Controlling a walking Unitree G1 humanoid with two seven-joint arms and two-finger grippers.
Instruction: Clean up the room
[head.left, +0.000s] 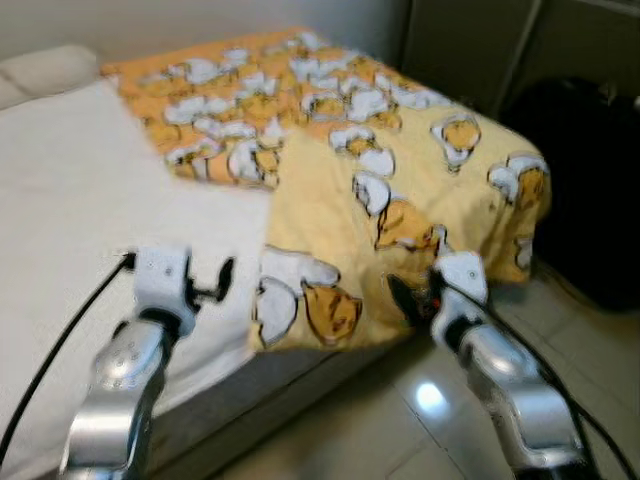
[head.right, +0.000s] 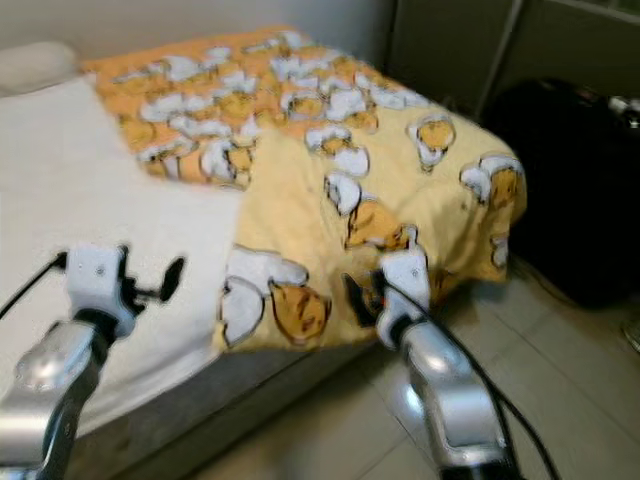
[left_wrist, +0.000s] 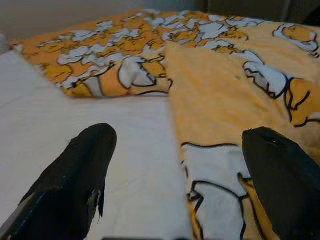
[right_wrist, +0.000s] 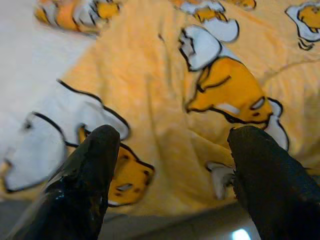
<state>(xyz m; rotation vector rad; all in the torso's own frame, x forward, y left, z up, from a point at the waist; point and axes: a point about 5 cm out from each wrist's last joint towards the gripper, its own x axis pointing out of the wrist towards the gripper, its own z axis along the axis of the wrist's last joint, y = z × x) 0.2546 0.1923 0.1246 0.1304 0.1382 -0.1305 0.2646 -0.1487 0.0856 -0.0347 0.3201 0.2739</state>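
A yellow blanket (head.left: 400, 170) with a white and orange cartoon pattern covers the right half of the bed. Its near corner is folded back, and its edge hangs over the bed's foot. The white sheet (head.left: 80, 190) lies bare on the left. My left gripper (left_wrist: 177, 135) is open, just above the sheet and beside the blanket's near left edge (head.left: 262, 300). My right gripper (right_wrist: 176, 135) is open too, with nothing between its fingers. It is level with the blanket's hanging edge at the bed's front side (head.left: 410, 295).
A pale pillow (head.left: 45, 68) lies at the bed's far left. A black bag (head.left: 590, 190) stands on the tiled floor (head.left: 400, 420) to the right of the bed. Dark cabinet doors (head.left: 470, 40) are behind it.
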